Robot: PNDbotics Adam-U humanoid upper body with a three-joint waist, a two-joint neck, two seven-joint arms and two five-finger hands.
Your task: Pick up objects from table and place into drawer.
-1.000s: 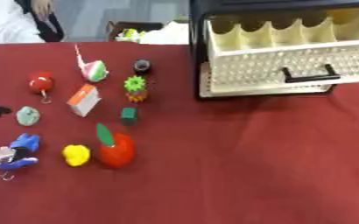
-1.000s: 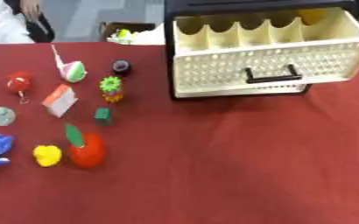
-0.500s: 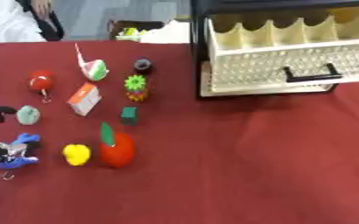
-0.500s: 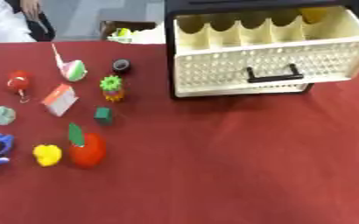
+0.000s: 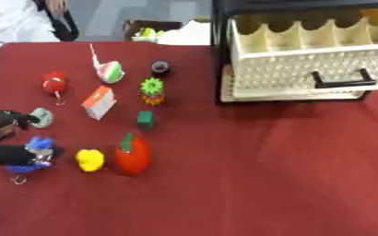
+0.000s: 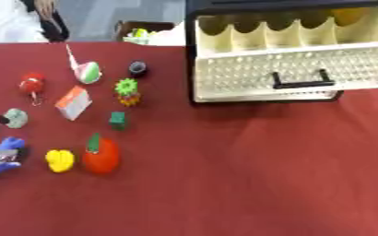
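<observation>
My left hand comes in at the left edge, open, its dark fingers spread. One finger lies by a grey-green disc, another touches a blue toy with a key ring. Near them lie a yellow piece, a red tomato, a green cube, an orange-and-white box, a green spiky fruit, a dark round piece, a pink-and-green cone and a red ball. The cream drawer with a black handle stands pulled out at the back right. My right hand shows in no view.
The drawer slides out of a black cabinet at the table's far right. A brown box with something green sits beyond the far edge. The red tablecloth stretches bare across the front and right.
My left hand has come further in from the left edge and now reaches the blue toy and the grey-green disc. The objects stay where they were.
</observation>
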